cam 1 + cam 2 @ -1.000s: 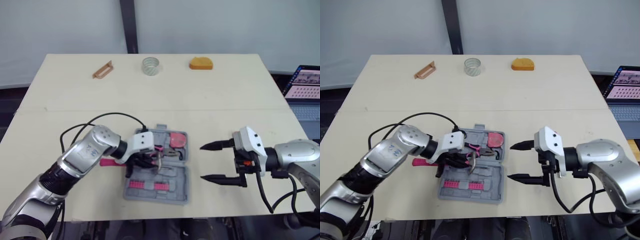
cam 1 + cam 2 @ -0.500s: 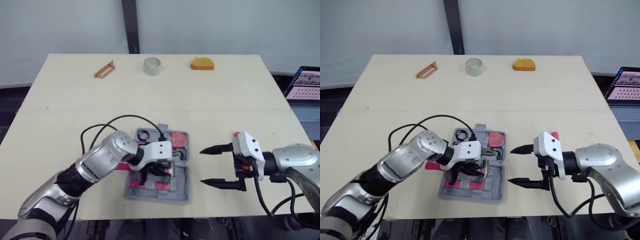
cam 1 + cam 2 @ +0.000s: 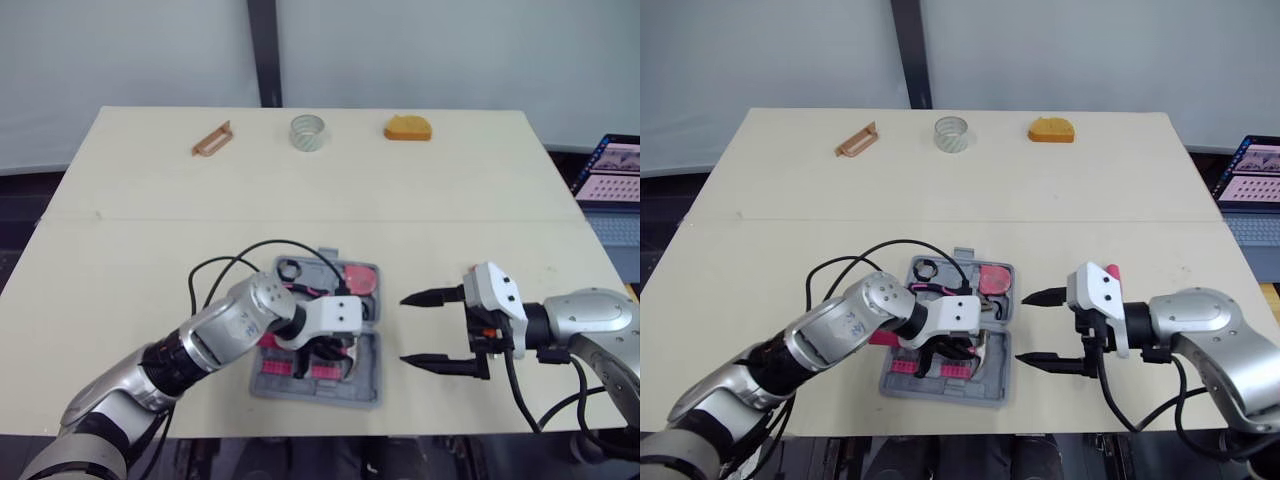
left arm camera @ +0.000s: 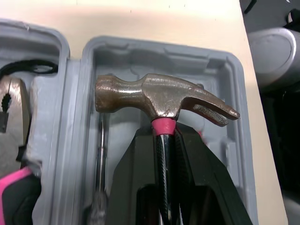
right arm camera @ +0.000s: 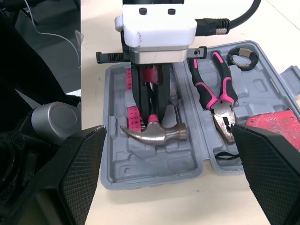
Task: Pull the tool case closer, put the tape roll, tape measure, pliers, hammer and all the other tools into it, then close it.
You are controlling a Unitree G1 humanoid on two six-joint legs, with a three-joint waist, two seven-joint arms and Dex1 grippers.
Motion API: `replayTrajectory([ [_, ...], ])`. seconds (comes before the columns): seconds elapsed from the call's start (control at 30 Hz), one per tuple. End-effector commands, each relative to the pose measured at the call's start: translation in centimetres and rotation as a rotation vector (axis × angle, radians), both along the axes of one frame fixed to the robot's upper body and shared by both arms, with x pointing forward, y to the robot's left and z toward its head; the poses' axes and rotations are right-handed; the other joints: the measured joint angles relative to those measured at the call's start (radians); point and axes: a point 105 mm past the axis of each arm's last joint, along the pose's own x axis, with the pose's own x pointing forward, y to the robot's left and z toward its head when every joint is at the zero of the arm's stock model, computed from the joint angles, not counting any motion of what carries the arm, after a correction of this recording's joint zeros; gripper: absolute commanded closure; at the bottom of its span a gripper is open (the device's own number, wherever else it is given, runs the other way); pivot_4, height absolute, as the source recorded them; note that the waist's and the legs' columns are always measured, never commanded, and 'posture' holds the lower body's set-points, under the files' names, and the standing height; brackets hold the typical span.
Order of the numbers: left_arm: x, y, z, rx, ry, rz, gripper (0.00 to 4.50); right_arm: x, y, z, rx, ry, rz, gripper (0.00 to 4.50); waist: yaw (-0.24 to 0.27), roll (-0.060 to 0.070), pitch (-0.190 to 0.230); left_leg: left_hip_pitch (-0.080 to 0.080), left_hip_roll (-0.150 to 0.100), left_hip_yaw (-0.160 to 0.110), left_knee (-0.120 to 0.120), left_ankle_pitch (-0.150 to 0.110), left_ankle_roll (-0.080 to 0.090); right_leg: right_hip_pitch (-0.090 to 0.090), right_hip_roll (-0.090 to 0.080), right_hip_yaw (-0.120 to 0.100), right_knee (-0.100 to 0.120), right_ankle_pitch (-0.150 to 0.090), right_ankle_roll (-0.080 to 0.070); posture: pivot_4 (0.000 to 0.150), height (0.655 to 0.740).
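The hammer (image 4: 159,96) is being gripped at its neck by the left gripper (image 4: 164,135), whose fingers are clamped on it, above the near half of the open tool case (image 3: 365,390). The right gripper (image 3: 427,327) is being held spread, just beside the case's right edge.

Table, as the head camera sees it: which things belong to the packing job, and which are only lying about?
Job: tool case, hammer in the left end effector, pliers, tape roll, pink tape measure.
Lying about: laptop; brown piece, perhaps a tool.
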Motion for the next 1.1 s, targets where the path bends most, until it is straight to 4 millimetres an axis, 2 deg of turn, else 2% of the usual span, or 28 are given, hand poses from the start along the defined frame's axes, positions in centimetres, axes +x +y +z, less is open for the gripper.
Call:
replayTrajectory([
  [0.03,-0.1,-0.7,0.4,-0.010,-0.029,-0.016,4.50,-0.1,0.4,0.5,0.014,-0.021,0.017,0.00,0.004,0.000,0.000,0.000,0.000,0.000,0.000,0.000,0.000,0.000,0.000,0.000,0.000,0.000,0.000,0.150,0.7400],
  [0.23,0.3,-1.1,0.0,-0.002,-0.043,-0.008,4.50,-0.2,0.3,0.6,0.003,-0.015,0.017,0.00,0.010,0.000,0.000,0.000,0.000,0.000,0.001,0.000,0.000,0.000,0.000,0.000,0.000,0.001,0.000,0.150,0.7400],
  [0.6,0.4,-2.0,-0.1,-0.023,-0.045,-0.016,4.50,-0.3,-1.8,-0.5,-0.080,0.025,-0.028,0.00,0.010,0.000,0.000,-0.001,0.000,0.000,0.002,0.000,0.001,0.000,0.000,0.000,0.000,0.001,0.000,0.150,0.7400],
  [1.1,0.5,-2.4,-0.4,-0.025,-0.055,-0.036,4.50,-0.2,-1.7,-0.2,-0.074,0.020,-0.039,0.00,0.010,0.000,0.000,-0.001,0.000,0.000,0.002,0.000,0.001,0.000,0.000,0.000,0.000,0.001,0.000,0.150,0.7400],
])
